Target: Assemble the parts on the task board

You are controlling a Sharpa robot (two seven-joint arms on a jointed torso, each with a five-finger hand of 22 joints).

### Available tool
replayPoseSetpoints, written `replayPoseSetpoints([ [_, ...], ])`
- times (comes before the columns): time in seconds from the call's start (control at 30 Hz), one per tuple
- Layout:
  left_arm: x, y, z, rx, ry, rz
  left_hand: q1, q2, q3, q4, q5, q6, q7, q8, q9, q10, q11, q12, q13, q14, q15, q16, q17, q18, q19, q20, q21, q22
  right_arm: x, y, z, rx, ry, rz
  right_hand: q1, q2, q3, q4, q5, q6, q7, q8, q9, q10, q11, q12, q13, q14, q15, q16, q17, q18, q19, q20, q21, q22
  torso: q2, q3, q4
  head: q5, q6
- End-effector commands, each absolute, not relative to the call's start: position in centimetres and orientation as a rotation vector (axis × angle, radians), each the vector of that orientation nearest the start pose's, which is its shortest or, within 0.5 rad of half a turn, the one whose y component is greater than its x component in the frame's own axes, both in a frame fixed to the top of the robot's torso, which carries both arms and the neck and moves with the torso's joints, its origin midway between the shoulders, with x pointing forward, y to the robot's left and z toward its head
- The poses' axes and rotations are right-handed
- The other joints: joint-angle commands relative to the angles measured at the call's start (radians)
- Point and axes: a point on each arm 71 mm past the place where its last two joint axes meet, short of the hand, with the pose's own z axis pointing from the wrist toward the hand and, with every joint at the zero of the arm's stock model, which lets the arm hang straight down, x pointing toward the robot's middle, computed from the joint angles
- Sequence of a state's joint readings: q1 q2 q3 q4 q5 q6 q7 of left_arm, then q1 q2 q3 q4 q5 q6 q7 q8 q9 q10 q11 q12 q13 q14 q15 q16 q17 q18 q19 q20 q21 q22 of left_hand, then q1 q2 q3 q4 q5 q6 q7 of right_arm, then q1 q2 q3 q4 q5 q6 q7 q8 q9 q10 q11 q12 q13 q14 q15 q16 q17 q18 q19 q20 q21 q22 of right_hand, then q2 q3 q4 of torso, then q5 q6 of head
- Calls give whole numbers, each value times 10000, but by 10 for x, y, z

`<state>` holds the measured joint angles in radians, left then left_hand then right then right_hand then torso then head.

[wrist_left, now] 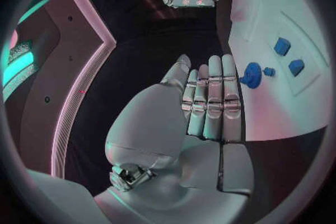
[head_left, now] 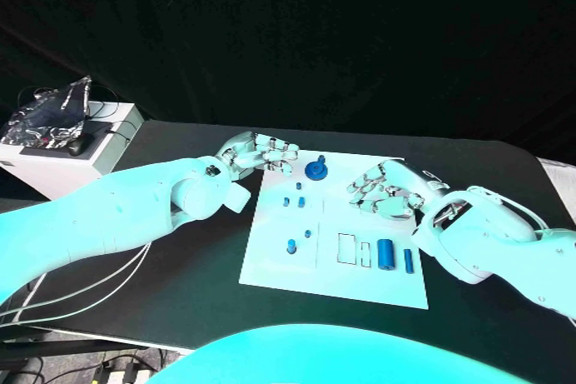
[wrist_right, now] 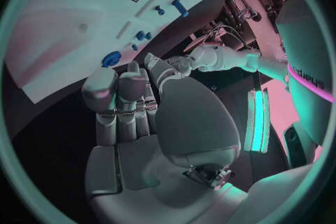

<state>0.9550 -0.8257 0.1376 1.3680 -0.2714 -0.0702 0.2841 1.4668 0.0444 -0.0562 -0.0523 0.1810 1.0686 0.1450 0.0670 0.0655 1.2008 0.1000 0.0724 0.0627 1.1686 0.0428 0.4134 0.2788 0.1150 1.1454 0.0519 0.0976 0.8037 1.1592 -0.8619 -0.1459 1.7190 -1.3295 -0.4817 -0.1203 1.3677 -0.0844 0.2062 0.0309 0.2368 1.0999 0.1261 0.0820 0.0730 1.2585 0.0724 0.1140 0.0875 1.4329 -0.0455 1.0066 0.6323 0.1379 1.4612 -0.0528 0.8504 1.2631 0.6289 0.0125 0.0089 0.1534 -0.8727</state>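
In the head view, the thing closest to me is my own curved body at the bottom; beyond it is the white rectangular task board (head_left: 276, 271), lying flat on the black tabletop (head_left: 180, 309). On its near right part I see a fat blue cylinder (head_left: 385, 253) lying beside a slim blue bar (head_left: 409, 261), with empty outlined slots (head_left: 355, 249) just to their left. A small blue peg (head_left: 290, 246) lies loose on the near left part, and a pair of little blue blocks (head_left: 294, 201) sits further up. At the far edge stands a round blue knob (head_left: 315, 169). My left hand (head_left: 255, 157) hovers over the board's far left corner, just beside that knob; my right hand (head_left: 386, 191) hangs over the board's right side. I judge the assembly to be early: most pieces look loose or unseated, and several slots are bare.

The left wrist view shows what the head view hides: the left hand's fingers (wrist_left: 210, 101) are stretched straight and together, holding nothing, with the knob just past their tips.

The right wrist view shows the right hand's fingers (wrist_right: 122, 101) curled partly inward over the palm; I see nothing between them, though I can't tell how tightly they're closed.
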Motion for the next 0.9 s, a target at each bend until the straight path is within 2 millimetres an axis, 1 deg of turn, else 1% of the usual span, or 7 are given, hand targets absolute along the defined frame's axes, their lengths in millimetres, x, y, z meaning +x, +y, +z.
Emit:
replayPoseSetpoints([
  [0.03,483,235,-250,-10446,16331,-15401,26,-3,5,31,55,-53,-4,-13,2,-33,-13,-26,7,-6,54,-45,8,-115,2,29,-69,-3,423,-177,-223,1783,18653,9407,-371,113,-483,75,95,270,-193,232,84,1501,-701,819,676,-12,-251,117,88,-192,688,-285,266,140,-67,-29,-37,-303,1],
  [0.13,483,236,-251,-10485,16321,-15363,26,-3,5,31,55,-53,-4,-13,2,-33,-13,-26,7,-6,54,-45,8,-115,2,29,-69,-3,423,-196,-227,2406,19380,8924,-792,292,-1355,171,234,380,-393,616,346,916,-897,3444,3482,50,-416,44,31,-353,681,-506,345,208,-110,-24,-81,-451,1],
  [0.2,482,237,-253,-10526,16327,-15324,26,-3,5,31,55,-53,-4,-13,2,-33,-13,-26,7,-6,54,-45,8,-115,2,29,-69,-3,421,-210,-231,2710,20053,8315,-1084,585,-2040,326,783,307,-518,1087,908,-541,-950,6172,6501,34,-452,167,105,-404,684,-574,531,317,-133,-9,-100,-569,1],
  [0.27,481,238,-254,-10560,16338,-15294,26,-3,5,31,55,-53,-4,-13,2,-33,-13,-26,7,-6,54,-45,8,-115,2,29,-69,-3,418,-222,-235,2970,20757,7529,-1456,656,-2560,566,1260,334,-650,1458,1385,-498,-1030,6587,7059,4,-490,272,194,-431,700,-591,728,414,-158,-1,-124,-689,1],
  [0.43,480,240,-257,-10626,16370,-15240,26,-3,5,32,55,-53,-4,-12,2,-33,-13,-26,7,-6,54,-45,8,-116,3,29,-69,-3,410,-250,-240,2994,22432,5272,-1901,1366,-3841,1130,1466,-151,-838,2330,3333,-133,-1140,7435,8756,7,-551,1220,1393,-557,770,-642,2167,1110,-207,-12,-202,-888,1],
  [0.77,480,240,-258,-10596,16404,-15231,-228,-72,-137,302,65,-88,-26,-8,5,-63,-6,-16,12,7,73,-51,0,-125,83,79,-195,-232,404,-264,-247,2667,23243,3811,-2555,1379,-4613,1594,1587,-315,-935,2279,5452,210,-1162,7863,10206,45,-571,1752,2515,-637,804,-634,2948,1635,-263,-61,-264,-1133,1],
  [0.9,480,241,-258,-10544,16396,-15145,-1376,-448,-713,962,104,-155,-48,6,18,-120,32,62,48,-35,170,-100,-38,-192,55,171,-313,-580,406,-258,-251,2665,23201,3721,-2718,1452,-4682,1551,1870,-349,-948,2195,6062,267,-1159,8121,10574,79,-567,1853,2794,-651,818,-630,3077,1752,-260,-46,-238,-1144,1],
])
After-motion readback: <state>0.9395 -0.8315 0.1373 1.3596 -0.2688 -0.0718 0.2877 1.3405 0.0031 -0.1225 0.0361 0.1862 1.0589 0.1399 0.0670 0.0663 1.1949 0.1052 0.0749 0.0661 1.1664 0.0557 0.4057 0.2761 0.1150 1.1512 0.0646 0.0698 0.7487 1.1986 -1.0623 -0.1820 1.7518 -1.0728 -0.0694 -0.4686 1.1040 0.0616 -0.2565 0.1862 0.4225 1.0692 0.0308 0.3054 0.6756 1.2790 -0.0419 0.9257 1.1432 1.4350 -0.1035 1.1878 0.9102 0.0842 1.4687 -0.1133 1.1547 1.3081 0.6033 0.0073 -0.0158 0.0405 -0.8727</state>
